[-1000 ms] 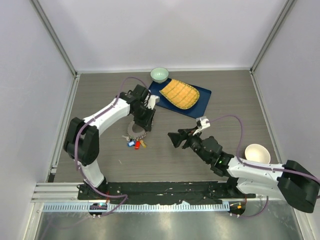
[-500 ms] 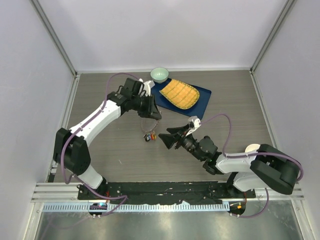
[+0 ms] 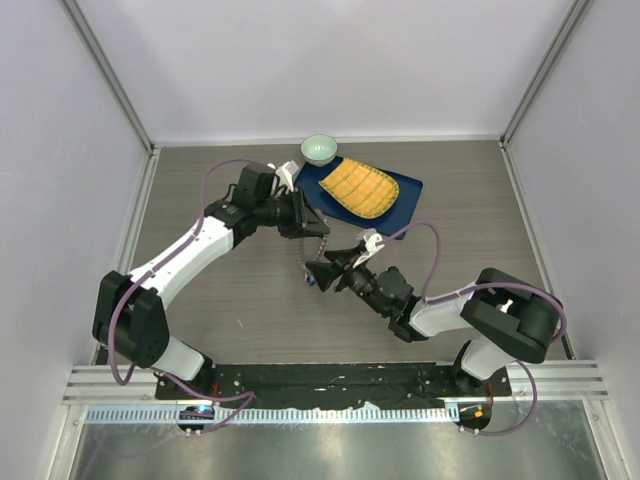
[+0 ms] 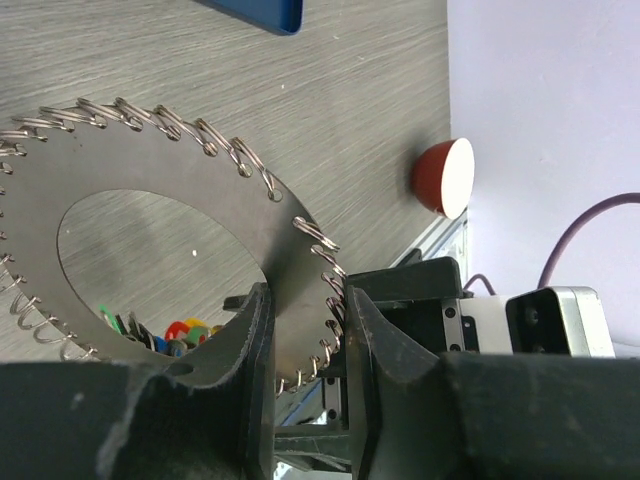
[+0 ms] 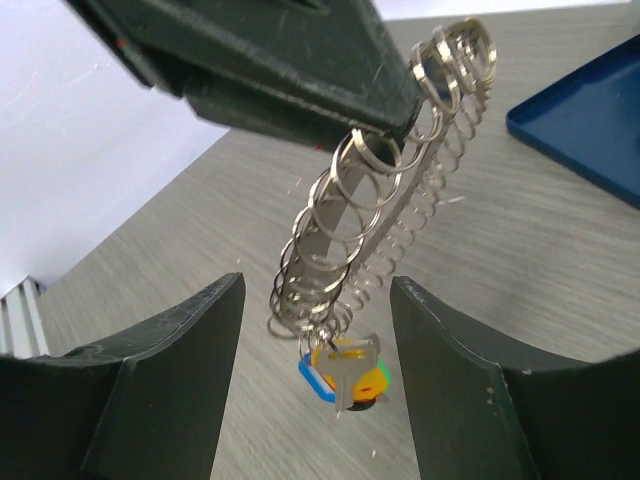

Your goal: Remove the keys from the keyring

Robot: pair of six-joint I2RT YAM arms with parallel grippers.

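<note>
Keys [image 5: 345,372] with blue, yellow and red plastic heads dangle in a small bunch under the keyring [image 4: 250,215], a flat grey disc fringed with shiny wire loops, hanging above the wood-grain table [image 3: 220,300]. The left gripper [image 4: 305,310] pinches its rim; the right gripper [image 5: 318,330] gapes wide and empty, facing the bunch. The step looks like handing the keyring to the right gripper, which calls for closing on the ring before the left lets go.

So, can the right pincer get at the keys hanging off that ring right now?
Probably yes. The bunch of small metal keys with coloured heads hangs free under the flat grey metal keyring held up by the left pincer, and the open right pincer flanks them, nothing between.
</note>
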